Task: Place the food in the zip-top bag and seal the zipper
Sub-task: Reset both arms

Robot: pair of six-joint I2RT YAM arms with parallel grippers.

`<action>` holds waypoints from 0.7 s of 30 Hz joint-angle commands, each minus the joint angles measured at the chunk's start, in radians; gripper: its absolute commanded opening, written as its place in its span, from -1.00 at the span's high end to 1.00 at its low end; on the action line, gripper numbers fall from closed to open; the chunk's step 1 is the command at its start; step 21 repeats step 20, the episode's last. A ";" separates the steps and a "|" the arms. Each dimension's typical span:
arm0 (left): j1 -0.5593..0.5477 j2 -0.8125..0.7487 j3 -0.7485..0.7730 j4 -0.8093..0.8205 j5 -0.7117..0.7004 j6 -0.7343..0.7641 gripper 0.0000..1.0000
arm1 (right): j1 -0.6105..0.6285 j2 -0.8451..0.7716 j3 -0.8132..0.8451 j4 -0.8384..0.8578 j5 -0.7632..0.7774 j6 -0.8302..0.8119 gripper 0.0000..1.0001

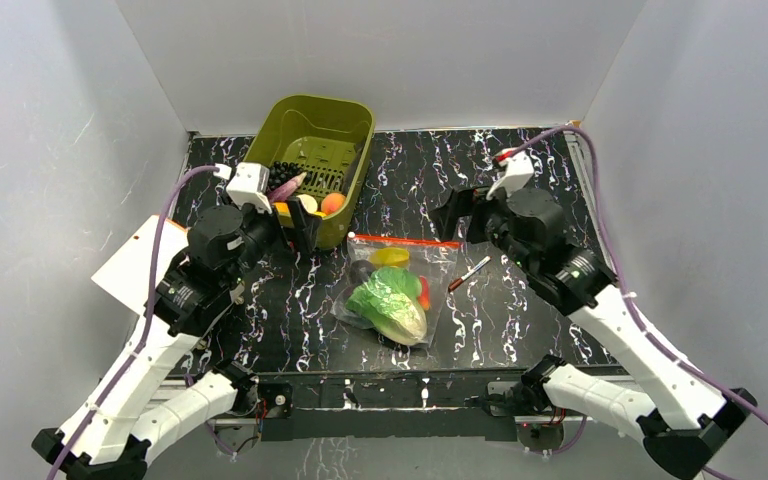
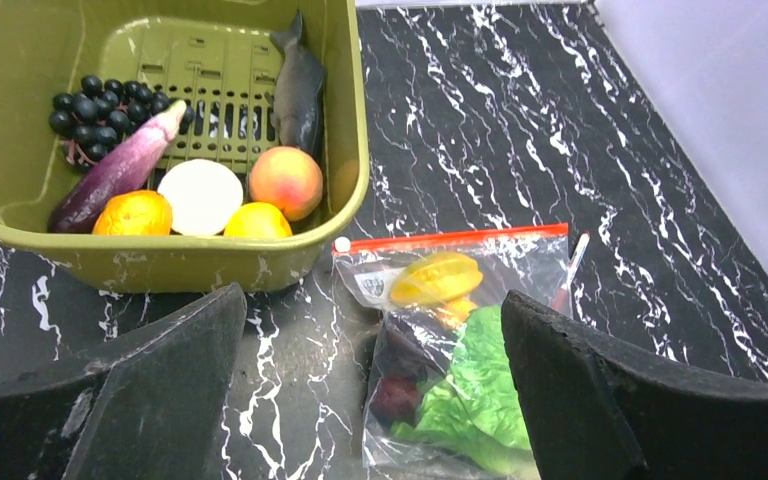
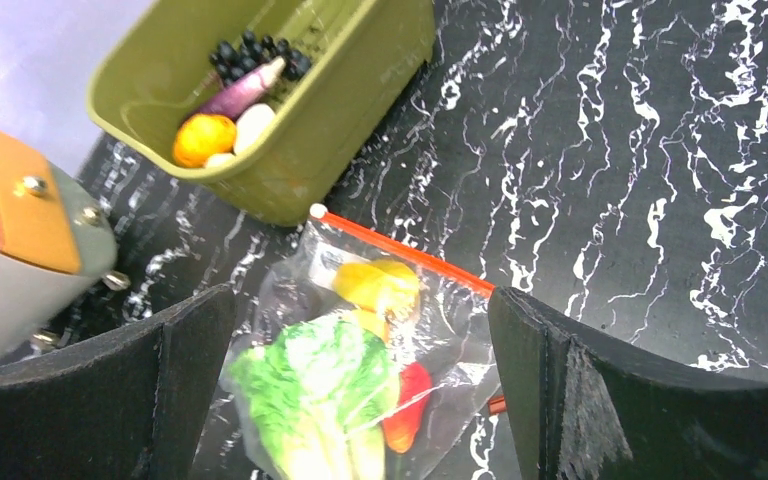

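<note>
Marbled black table (image 1: 530, 180) carries the bag (image 1: 438, 262), food (image 1: 390, 300) inside, lying between the left gripper (image 1: 290, 222) and right gripper (image 1: 465, 212). Both gape wide, gripping nothing.

Plain grey-white walls (image 1: 400, 50) enclose a black, white-veined marbled tabletop (image 1: 520, 330).

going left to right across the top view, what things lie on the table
olive-green plastic bin → clear zip-top plastic bag → small red-and-white pen-like stick
</note>
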 commanded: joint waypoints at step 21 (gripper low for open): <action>0.002 -0.059 0.035 0.013 -0.121 -0.027 -0.97 | -0.002 -0.169 0.030 -0.065 -0.019 0.178 -0.96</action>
